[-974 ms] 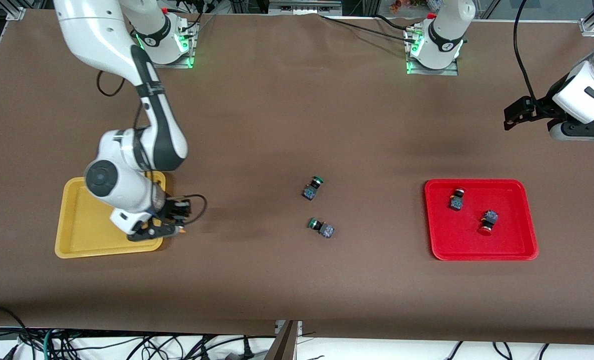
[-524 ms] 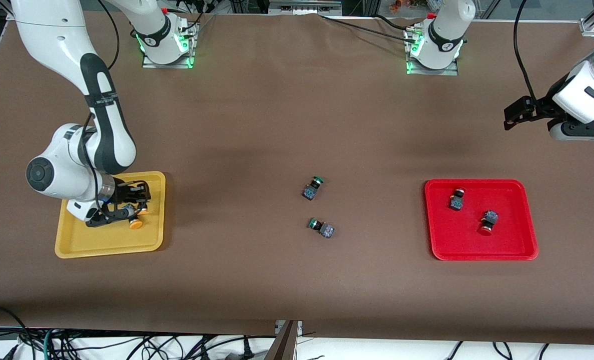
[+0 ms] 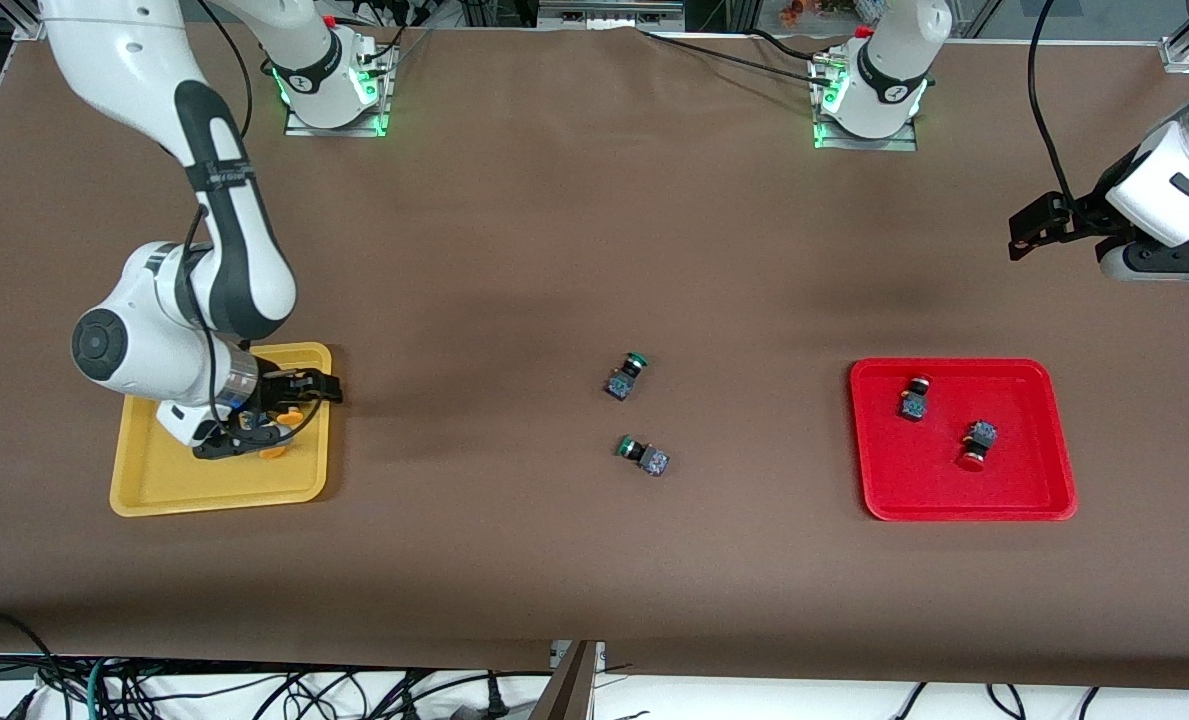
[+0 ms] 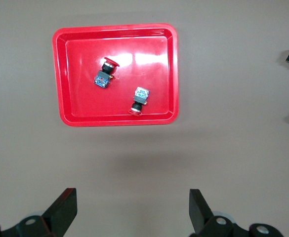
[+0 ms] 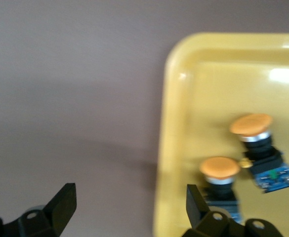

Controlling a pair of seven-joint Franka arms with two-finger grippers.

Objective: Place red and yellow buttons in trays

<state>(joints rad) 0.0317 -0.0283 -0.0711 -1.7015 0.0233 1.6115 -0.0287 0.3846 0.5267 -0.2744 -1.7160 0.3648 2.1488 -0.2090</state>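
Right end effector (image 3: 284, 415) low over the yellow tray (image 3: 154, 498), mid-height of the frame, toward the right arm's end of the surface: fingers spread wide, nothing between them. Left end effector (image 3: 1039, 228) up in the air at the frame's edge by the left arm's end, likewise spread and empty, waiting.

Score check now. Both yellow buttons (image 5: 255, 133) lying in the yellow tray, caps close together, near its rim. Both red buttons (image 3: 914, 397) lying in the red tray (image 3: 954, 512), a little apart from each other. Two green buttons (image 3: 626, 375) out on the bare surface at centre frame, no part of this job. By that count, all four home; probably nothing left but lifting the right arm clear.

View against view: front view hiding most of the yellow buttons under the right wrist, only orange specks showing. Right wrist view laying both out plainly, orange caps and dark bodies alike. Left wrist view looking straight down on the red tray, caps and bodies clear, with the green pair just peeking in.
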